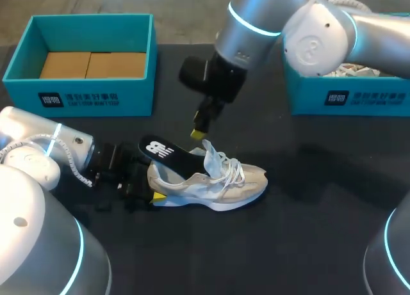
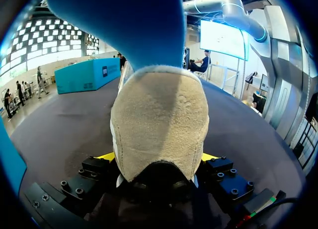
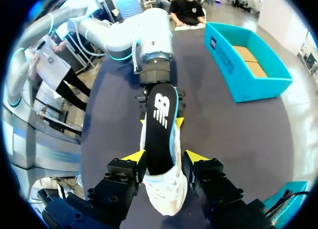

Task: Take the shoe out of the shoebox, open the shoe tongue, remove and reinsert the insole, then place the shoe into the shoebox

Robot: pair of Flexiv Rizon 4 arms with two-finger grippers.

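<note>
While the left gripper [image 1: 152,189] clamps the sneaker's [image 1: 211,180] heel at mid-frame, the insole [image 1: 168,153] juts half out. The right gripper [image 1: 200,130], fingers parted empty just above the tongue [image 1: 210,149], could snag laces [image 1: 232,170] or buckle that insole.

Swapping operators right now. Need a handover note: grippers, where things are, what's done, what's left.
Left gripper: shut on the heel of the shoe, which lies on the table.
Right gripper: open, just above the tongue and the front end of the insole.
Insole: half out, back end sticking up over the heel.
Shoebox: far left, no shoe inside.
Done: shoe out, tongue lifted.
Left: insole step unfinished (coming out or going in, cannot tell), then shoe into the shoebox.
</note>
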